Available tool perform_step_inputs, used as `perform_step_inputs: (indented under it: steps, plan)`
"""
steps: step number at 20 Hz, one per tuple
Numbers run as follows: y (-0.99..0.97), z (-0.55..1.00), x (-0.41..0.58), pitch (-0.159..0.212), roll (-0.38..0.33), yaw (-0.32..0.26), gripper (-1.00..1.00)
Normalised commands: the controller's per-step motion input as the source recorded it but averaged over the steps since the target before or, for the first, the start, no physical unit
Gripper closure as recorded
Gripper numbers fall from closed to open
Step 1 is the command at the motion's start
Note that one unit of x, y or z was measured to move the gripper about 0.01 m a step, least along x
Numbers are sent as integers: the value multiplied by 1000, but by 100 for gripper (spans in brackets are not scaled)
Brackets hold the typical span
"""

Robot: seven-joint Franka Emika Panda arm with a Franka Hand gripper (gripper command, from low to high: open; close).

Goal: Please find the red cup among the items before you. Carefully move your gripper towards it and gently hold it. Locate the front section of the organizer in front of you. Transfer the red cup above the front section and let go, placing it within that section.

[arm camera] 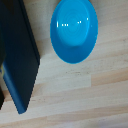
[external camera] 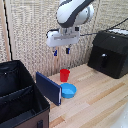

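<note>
The organizer (external camera: 17, 95) occupies the near corner at the exterior view's left, a black fabric box with its compartments open at the top. Its stiff blue-lined flap (external camera: 48, 87) stands tilted at the edge nearest the other items. Just beside the flap, on the light wooden counter (external camera: 95, 102), rests the shallow blue bowl (external camera: 68, 91). The red cup (external camera: 64, 75) stands upright on the counter directly behind the bowl, close to it or touching it; contact cannot be confirmed. The claw (external camera: 61, 51) hangs in the air well above the cup, offset slightly toward the exterior view's left, with clear space between fingertips and rim. Its two short dark fingers (external camera: 67, 50) point downward and stand apart, holding nothing. The white arm (external camera: 74, 12) descends from the top of the frame, its bulky last joint sitting over the grey-white claw block, wrist oriented roughly vertical. In the wrist view, the blue bowl (arm camera: 74, 29) and the dark edge of the flap (arm camera: 20, 55) are visible on the counter (arm camera: 85, 95); the cup does not appear there. Farther back, at the exterior view's right, a glossy black appliance (external camera: 110, 52) sits on the counter against the woven wall panel (external camera: 30, 27).
</note>
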Motion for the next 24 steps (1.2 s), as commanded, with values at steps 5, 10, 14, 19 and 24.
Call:
perform_step_inputs:
  steps: [5,10,14,19,24]
  plan:
    - [-632,0,341,39,36,-120,-100]
    - [-642,0,258,44,31,-148,-100]
    - [-641,-20,199,60,29,-146,-100]
    - [-342,-134,233,58,3,-62,-100]
    - [-17,-294,243,15,-42,0,-100]
